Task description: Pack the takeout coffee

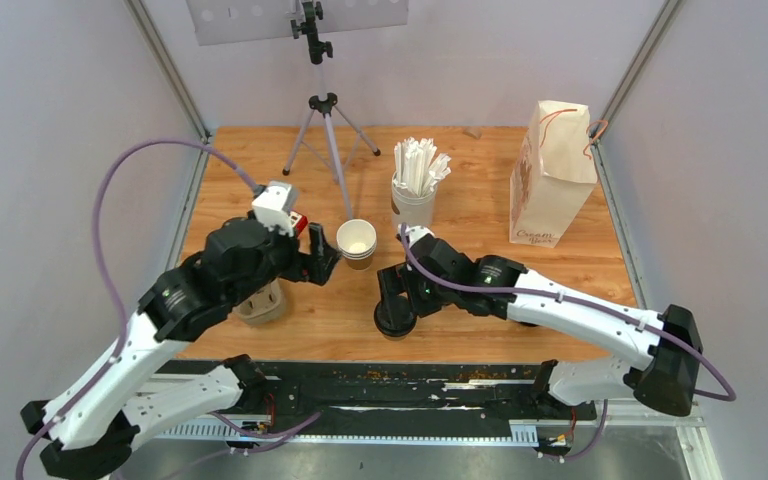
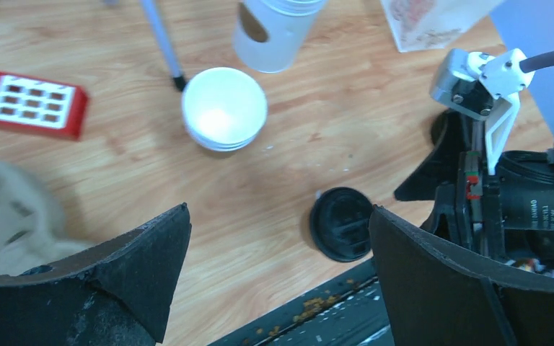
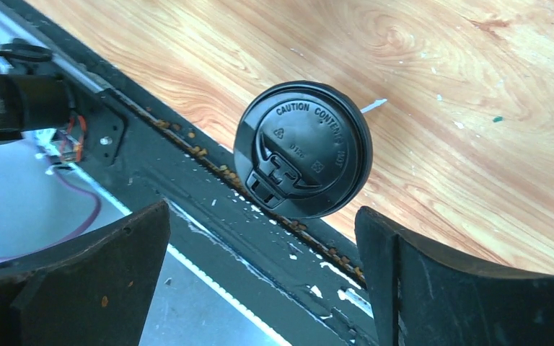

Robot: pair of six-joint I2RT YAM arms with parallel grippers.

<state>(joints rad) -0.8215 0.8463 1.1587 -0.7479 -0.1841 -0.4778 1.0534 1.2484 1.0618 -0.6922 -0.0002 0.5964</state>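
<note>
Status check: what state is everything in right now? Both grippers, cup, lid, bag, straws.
left gripper: open, empty
right gripper: open, empty, over the lid
paper cup: upright, no lid on
black lid: top side up on table, off the cup
paper bag: standing upright
straw cup: upright, holding straws

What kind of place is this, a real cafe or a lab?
Most likely a robot test cell, not a cafe: a wooden table boxed in by plain walls, a tripod standing on it, and takeout props like a cup of straws and a paper bag.
</note>
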